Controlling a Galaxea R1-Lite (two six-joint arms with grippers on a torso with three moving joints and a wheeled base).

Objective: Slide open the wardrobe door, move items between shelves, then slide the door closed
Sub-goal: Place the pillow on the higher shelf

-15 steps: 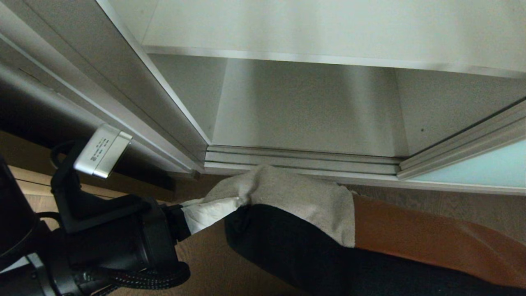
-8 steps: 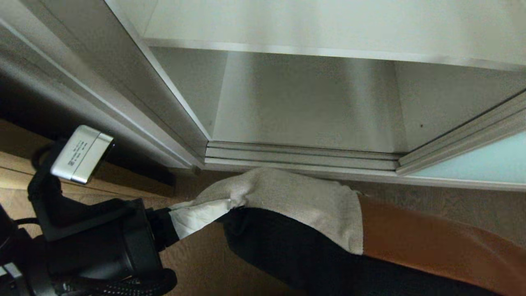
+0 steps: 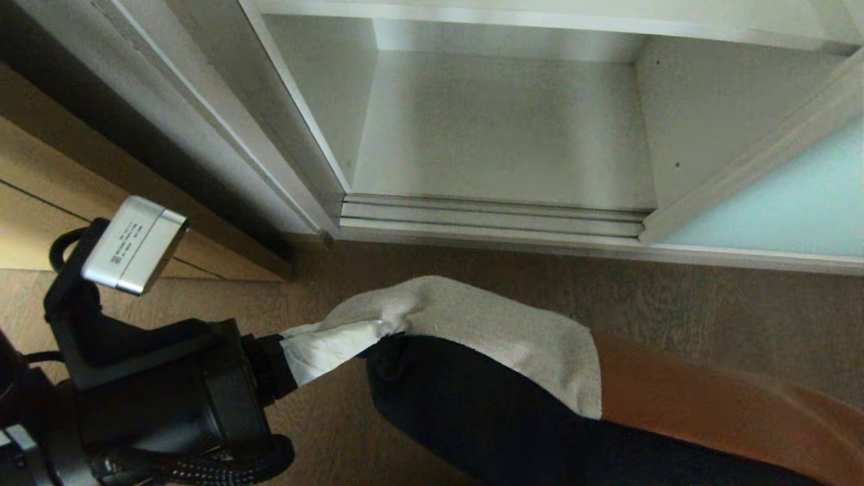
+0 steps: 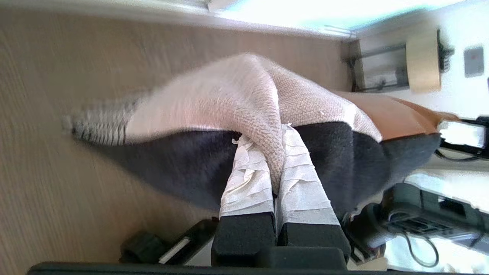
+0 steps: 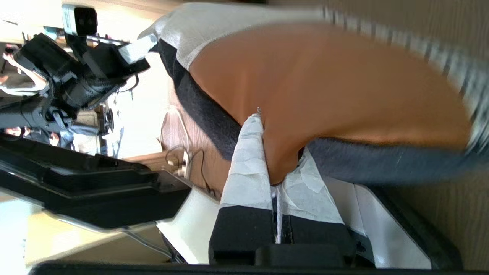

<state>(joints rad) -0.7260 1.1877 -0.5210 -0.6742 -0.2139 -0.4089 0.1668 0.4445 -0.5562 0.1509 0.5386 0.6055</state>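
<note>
The cushion [image 3: 513, 351] hangs level over the wooden floor in front of the wardrobe, beige patch to the left, rust-brown patch to the right, black back below. My left gripper [image 3: 378, 331] is shut on its beige corner; the left wrist view shows the taped fingers [image 4: 248, 179] pinching a fold of beige cloth [image 4: 214, 99]. My right gripper [image 5: 280, 137] is outside the head view and is shut on the rust-brown corner [image 5: 324, 76]. The sliding wardrobe door [image 3: 776, 202] stands pushed to the right. The bottom shelf [image 3: 499, 135] lies bare behind the track, with another shelf edge [image 3: 540, 17] above it.
A ridged metal floor track [image 3: 493, 219] runs along the wardrobe's front. The wardrobe's grey side frame [image 3: 223, 135] slants down on the left, with tan wood panelling [image 3: 40, 202] beyond it. A strip of wooden floor [image 3: 675, 297] separates the cushion from the track.
The whole head view has shifted: the wardrobe opening now sits higher and farther off, with more floor showing before the track. The cushion stays held at both corners.
</note>
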